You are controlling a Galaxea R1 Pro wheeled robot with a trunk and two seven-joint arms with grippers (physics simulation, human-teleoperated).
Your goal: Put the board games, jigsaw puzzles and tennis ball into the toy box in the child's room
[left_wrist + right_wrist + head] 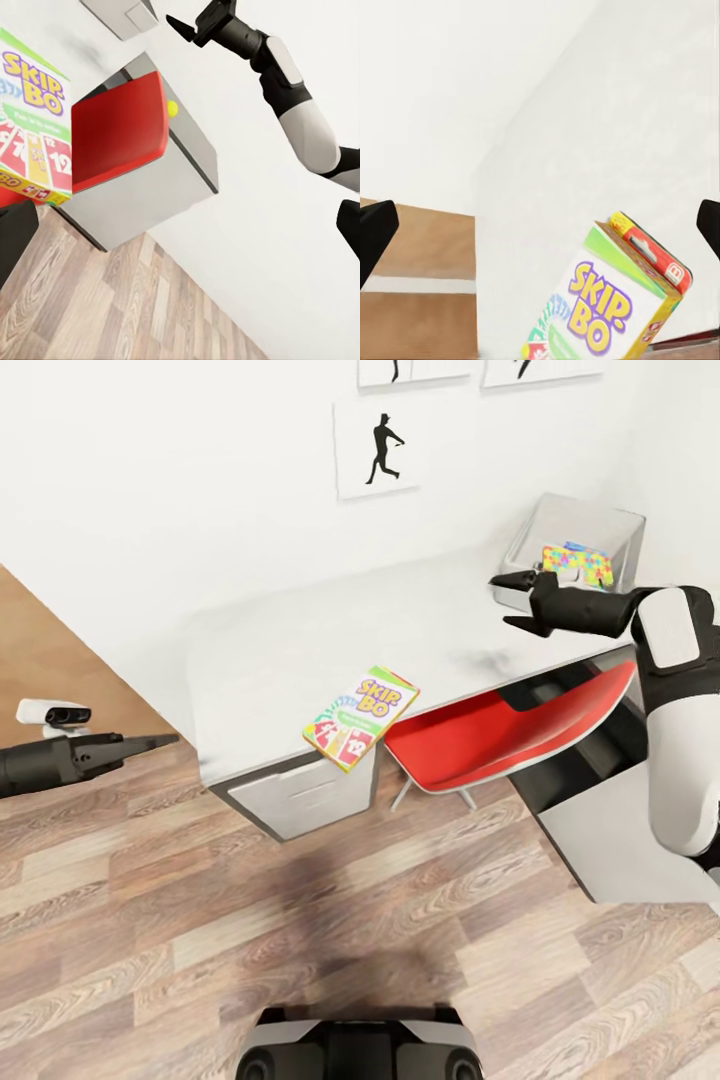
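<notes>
Room: white-walled, wood floor, the table (pixel 300 640) as landmark | Skip-Bo game (pixel 361 717) lies at the table's front edge, overhanging | toy box (pixel 620 525) at the table's far end, a jigsaw puzzle (pixel 577 564) seen inside | right gripper (pixel 512 603) spread open, empty, above the table near the box | left gripper (pixel 150 741) off the table's end, state cannot be told | Step judged: Skip-Bo to be fetched next; a reach toward the front edge is called for.

This is a child's room in a home. A white desk (pixel 300 650) with a drawer unit (pixel 300 800) stands against a plain white wall, with a red chair (pixel 500 735) pushed under it. Toys lie about: a Skip-Bo game box (pixel 360 718) on the desk's front edge and a grey bin (pixel 600 525) holding a bright jigsaw puzzle (pixel 578 565). Framed silhouette pictures of a ball player (pixel 378 448) hang above, and the floor (pixel 200 920) is wood plank.
</notes>
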